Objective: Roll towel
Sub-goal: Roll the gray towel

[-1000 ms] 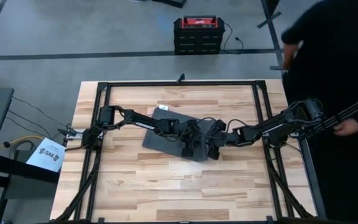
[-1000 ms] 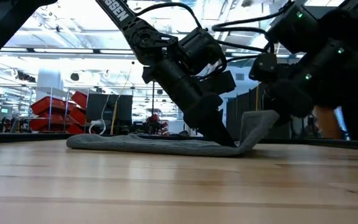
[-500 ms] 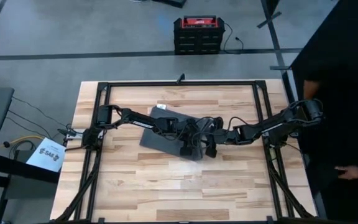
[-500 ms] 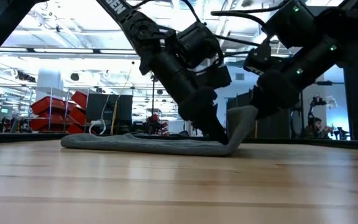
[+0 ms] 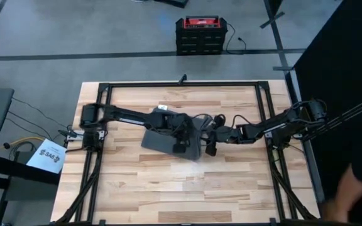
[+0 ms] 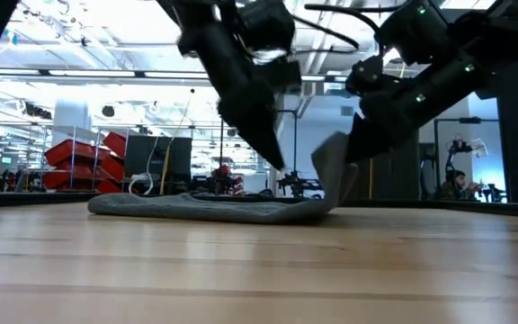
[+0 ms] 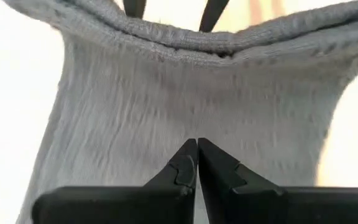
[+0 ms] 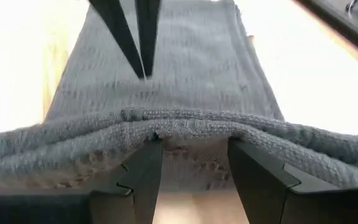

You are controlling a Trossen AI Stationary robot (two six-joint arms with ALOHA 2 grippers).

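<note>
Roughly at the middle of the wooden surface (image 5: 168, 182) lies the dark grey towel (image 5: 162, 139), spread mostly flat, with its small white tag (image 5: 163, 107) at the edge farthest from the camera side of the table. The right gripper (image 5: 208, 149) has reached in from the right and props up the towel's right-hand edge; in the right wrist view its two dark fingers (image 8: 143, 174) stand clearly apart with the raised, bunched hem of the cloth (image 8: 185, 134) running across their tips. From table height that edge (image 6: 331, 175) is lifted off the surface and stands nearly upright, while the rest of the cloth lies flat and low. The left gripper (image 5: 180, 148) is over the towel just beside the lifted edge; its fingers (image 7: 188, 168) are pressed together with nothing between them, their tips pointing at the cloth (image 7: 191, 118). Whether those tips touch the fabric cannot be told. Beyond the table, on the floor, sits a red and black case (image 5: 200, 35), and a sheet of paper (image 5: 46, 156) lies off the left side of the surface.
</note>
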